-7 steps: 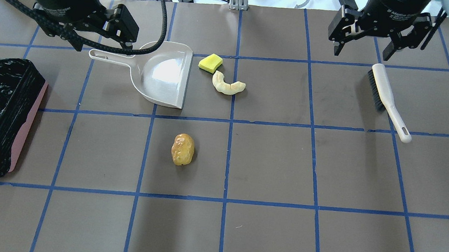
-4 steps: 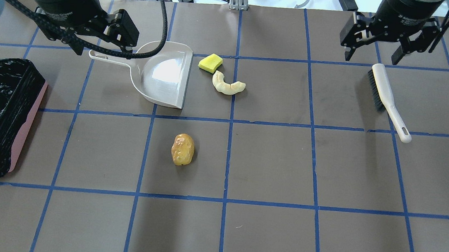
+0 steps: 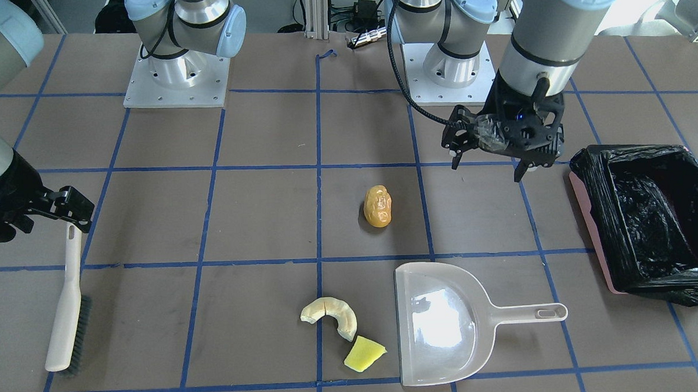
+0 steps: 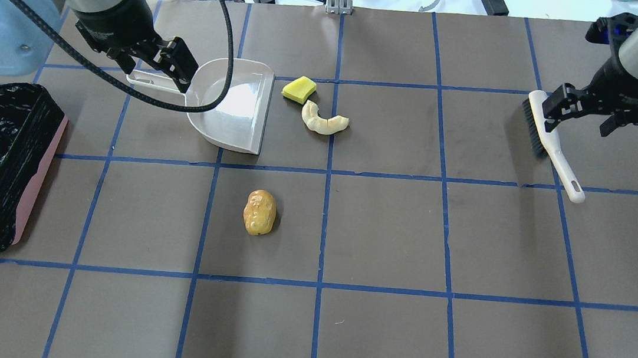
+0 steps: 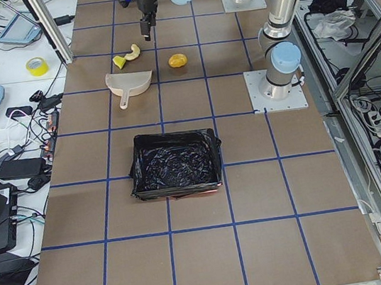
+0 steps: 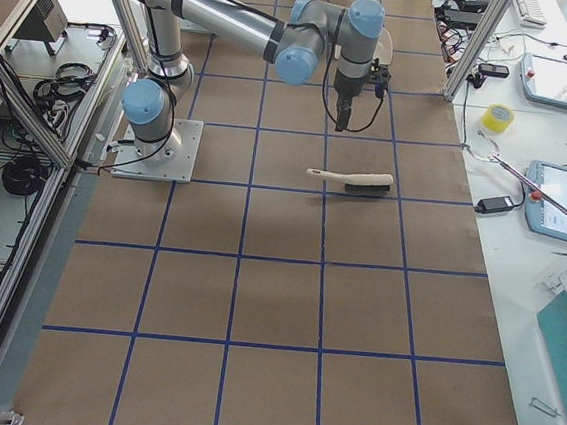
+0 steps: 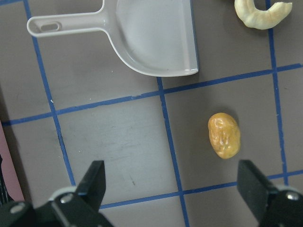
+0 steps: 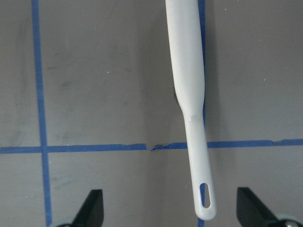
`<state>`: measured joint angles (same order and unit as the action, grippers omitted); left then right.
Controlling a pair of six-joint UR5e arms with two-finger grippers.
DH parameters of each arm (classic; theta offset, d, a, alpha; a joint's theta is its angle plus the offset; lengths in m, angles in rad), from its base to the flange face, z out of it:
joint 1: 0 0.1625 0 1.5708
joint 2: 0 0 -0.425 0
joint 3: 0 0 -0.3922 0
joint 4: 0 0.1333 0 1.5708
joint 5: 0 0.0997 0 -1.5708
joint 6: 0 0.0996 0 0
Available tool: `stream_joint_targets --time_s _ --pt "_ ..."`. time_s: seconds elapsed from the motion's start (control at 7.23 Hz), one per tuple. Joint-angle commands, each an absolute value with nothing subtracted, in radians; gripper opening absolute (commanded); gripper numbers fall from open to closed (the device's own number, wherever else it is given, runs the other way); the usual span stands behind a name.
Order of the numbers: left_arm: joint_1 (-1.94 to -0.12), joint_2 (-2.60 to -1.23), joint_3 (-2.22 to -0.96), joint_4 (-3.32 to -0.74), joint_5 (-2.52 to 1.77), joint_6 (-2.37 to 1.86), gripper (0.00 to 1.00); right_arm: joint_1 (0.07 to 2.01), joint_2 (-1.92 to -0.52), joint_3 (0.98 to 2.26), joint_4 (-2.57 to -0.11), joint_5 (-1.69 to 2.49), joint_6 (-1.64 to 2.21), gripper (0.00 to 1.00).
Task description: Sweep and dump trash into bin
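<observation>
**A:** Trash, where?

**B:** Amber-orange lumpy blob [image 4: 260, 212] lies mid-worktop. Pale cream crescent piece [image 4: 324, 120] and small yellow wedge [image 4: 299, 89] seem to touch, just beside the mouth of the pale grey-white plastic dustpan [image 4: 237, 111], toward the operators' edge. Pink rectangular bin with black bag liner [image 4: 37, 185] sits toward the robot's-left end.

**A:** Grippers?

**B:** Left gripper [image 7: 170, 172]: jaws apart, empty, high near the dustpan. Right gripper [image 8: 170, 201]: jaws apart, empty, above the white-handled dark-bristled brush [image 8: 189, 94].

**A:** Handling?

**B:** Scraps look light. Blob probably rolls, so sweep gently. Take brush and pan by their thin, stiff handles.
</observation>
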<state>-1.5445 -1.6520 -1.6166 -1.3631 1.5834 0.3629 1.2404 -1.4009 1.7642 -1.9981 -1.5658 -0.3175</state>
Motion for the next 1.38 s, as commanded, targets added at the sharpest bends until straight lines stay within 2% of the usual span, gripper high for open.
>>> stream_joint_targets --time_s 0.0,0.42,0.55,1.11,1.25 --pt "-1.488 -1.75 -1.666 -1.286 1.588 0.503 1.0 1.204 -1.368 1.847 -2.158 -1.563 -0.394 0.99" --pt "-1.477 -1.882 -1.652 -1.136 1.624 0.607 1.0 1.177 -1.307 1.914 -2.253 -1.565 -0.468 0.97" --pt "-1.476 -1.925 -1.646 -1.053 1.644 0.837 1.0 1.175 -1.298 1.928 -2.269 -1.562 -0.469 0.94" --pt "-1.437 -2.048 -1.559 -1.031 1.654 1.499 0.95 1.174 -1.285 1.933 -2.276 -1.569 -0.472 0.83" --pt "-1.437 -2.069 -1.559 -0.988 1.655 1.594 0.93 1.16 -1.279 1.939 -2.278 -1.569 -0.472 0.76"
